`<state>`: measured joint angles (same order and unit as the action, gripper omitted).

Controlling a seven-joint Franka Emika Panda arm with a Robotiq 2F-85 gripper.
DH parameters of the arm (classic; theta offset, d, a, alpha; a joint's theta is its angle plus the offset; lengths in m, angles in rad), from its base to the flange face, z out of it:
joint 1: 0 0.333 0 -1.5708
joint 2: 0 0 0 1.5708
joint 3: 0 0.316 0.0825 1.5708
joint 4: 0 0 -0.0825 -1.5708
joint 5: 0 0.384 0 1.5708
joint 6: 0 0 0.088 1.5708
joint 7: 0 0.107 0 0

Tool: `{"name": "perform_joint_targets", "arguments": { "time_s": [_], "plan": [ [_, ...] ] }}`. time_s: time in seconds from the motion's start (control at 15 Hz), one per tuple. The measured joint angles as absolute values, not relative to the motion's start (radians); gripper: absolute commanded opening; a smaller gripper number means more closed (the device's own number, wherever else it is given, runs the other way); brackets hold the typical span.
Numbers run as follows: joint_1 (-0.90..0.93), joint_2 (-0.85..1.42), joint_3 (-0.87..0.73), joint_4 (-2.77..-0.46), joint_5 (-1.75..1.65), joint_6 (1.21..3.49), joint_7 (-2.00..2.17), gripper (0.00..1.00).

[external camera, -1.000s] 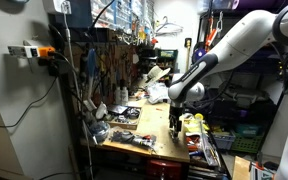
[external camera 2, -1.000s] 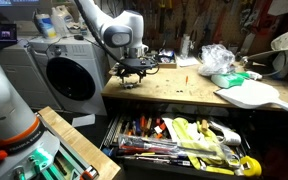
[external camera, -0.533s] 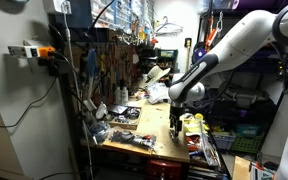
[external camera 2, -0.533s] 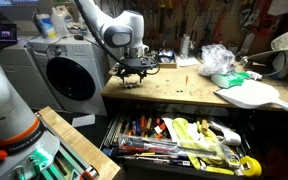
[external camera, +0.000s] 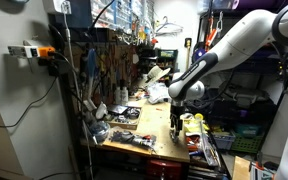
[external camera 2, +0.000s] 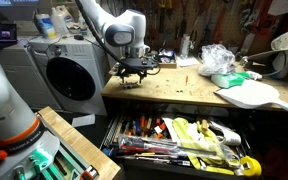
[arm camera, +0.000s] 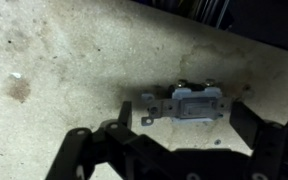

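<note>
My gripper (arm camera: 184, 132) is open and hangs low over the stained workbench top (arm camera: 54, 70). A small grey wall switch with a metal mounting bracket (arm camera: 189, 103) lies flat on the bench between and just ahead of the two dark fingers; neither finger touches it. In both exterior views the gripper (external camera: 175, 123) (external camera 2: 132, 78) points down at the bench near its edge. The switch is too small to make out under it there.
An open drawer full of hand tools (external camera 2: 174, 140) juts out below the bench. A washing machine (external camera 2: 69, 75) stands beside the bench. A crumpled plastic bag (external camera 2: 216, 58) and a white dustpan (external camera 2: 249, 93) lie further along. Tools (external camera: 134, 140) lie on the bench.
</note>
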<state>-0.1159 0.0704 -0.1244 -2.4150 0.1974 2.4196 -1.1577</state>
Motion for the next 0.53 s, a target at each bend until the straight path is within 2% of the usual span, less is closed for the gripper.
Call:
{"name": "perform_joint_targets", "arguments": {
  "time_s": [0.2,0.53],
  "plan": [
    [-0.123,0.074,-0.124,-2.401,0.201,2.403,-1.16,0.97],
    [-0.128,0.092,-0.124,-2.379,0.21,2.391,-1.166,0.99]
  ]
}}
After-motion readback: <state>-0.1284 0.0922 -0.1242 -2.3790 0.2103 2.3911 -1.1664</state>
